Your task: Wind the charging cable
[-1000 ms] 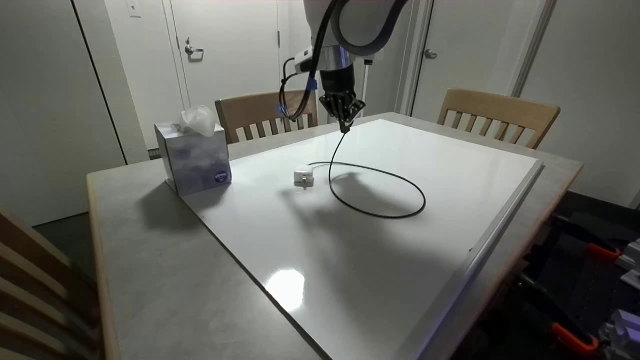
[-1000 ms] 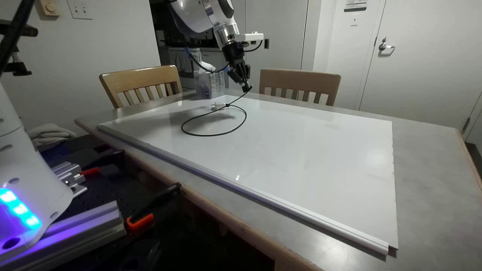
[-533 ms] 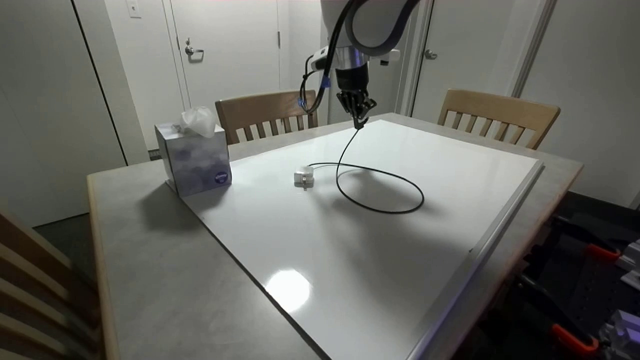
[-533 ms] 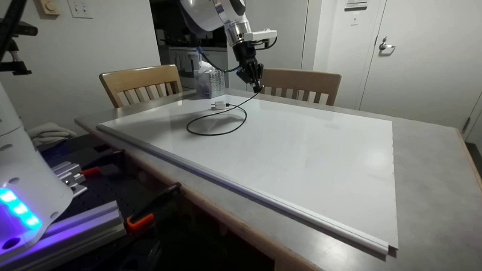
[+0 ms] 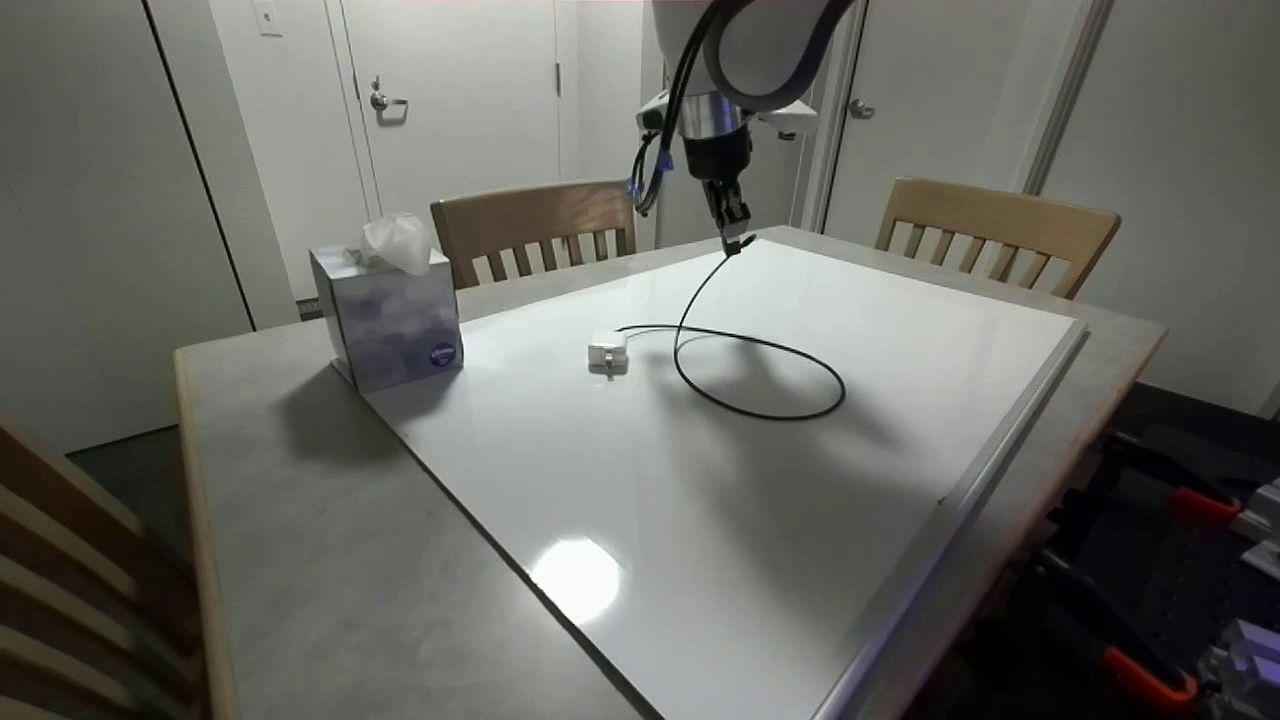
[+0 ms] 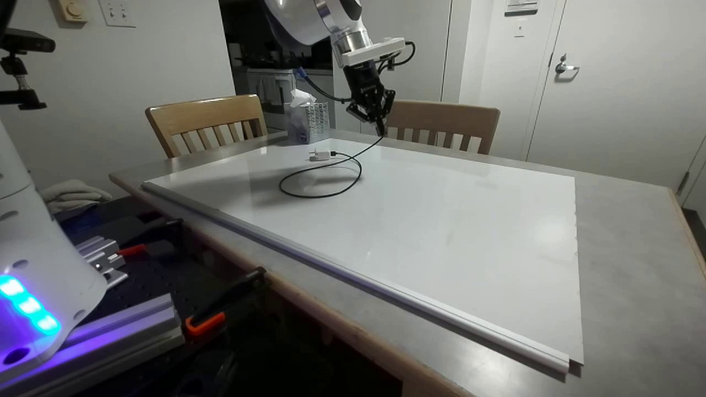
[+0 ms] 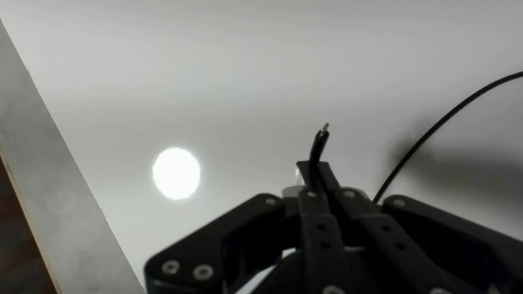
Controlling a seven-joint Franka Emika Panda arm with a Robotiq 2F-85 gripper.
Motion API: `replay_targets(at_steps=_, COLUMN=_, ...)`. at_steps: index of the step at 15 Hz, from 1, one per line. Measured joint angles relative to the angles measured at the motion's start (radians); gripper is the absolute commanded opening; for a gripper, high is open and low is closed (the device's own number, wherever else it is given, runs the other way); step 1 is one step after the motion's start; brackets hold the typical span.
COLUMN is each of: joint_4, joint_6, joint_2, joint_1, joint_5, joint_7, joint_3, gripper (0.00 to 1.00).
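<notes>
The black charging cable (image 5: 780, 418) makes one loose loop on the whiteboard, seen in both exterior views. One end runs into a small white charger block (image 6: 320, 156) lying on the board. From the loop, the cord rises to my gripper (image 5: 733, 247), held just above the board's far part. The gripper is shut on the cable near its free end. In the wrist view, a short plug (image 7: 320, 143) with a metal tip pokes out past the fingertips (image 7: 327, 173), while the cord (image 7: 408, 154) curves away to the right.
A whiteboard (image 5: 720, 560) covers much of the table, with a raised rail (image 6: 386, 288) along one edge. A purple tissue box (image 5: 400, 320) stands at the board's corner. Wooden chairs (image 5: 1000, 215) surround the table.
My gripper has moved right in both exterior views and has turned about its own axis, still holding the cable. The loop has drawn in slightly; the charger block lies where it was.
</notes>
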State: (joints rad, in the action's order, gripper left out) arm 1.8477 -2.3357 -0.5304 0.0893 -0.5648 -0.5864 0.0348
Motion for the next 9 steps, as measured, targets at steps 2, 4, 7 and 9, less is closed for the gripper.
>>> replay_targets(at_steps=2, joint_4=0.023, joint_6=0.000, joint_2=0.010, joint_1=0.004, joint_5=-0.018, joint_7=0.133, joint_3=0.006, gripper=0.01)
replay_targets(at_steps=4, joint_4=0.054, joint_6=0.000, joint_2=0.024, joint_1=0.004, joint_5=-0.019, joint_7=0.267, joint_3=0.010, gripper=0.01)
replay_targets(at_steps=7, joint_4=0.087, joint_6=0.001, joint_2=0.032, joint_1=0.008, joint_5=-0.019, joint_7=0.463, joint_3=0.015, gripper=0.01)
replay_targets(at_steps=9, joint_4=0.096, joint_6=0.002, joint_2=0.030, joint_1=0.011, joint_5=-0.018, joint_7=0.525, joint_3=0.015, gripper=0.03)
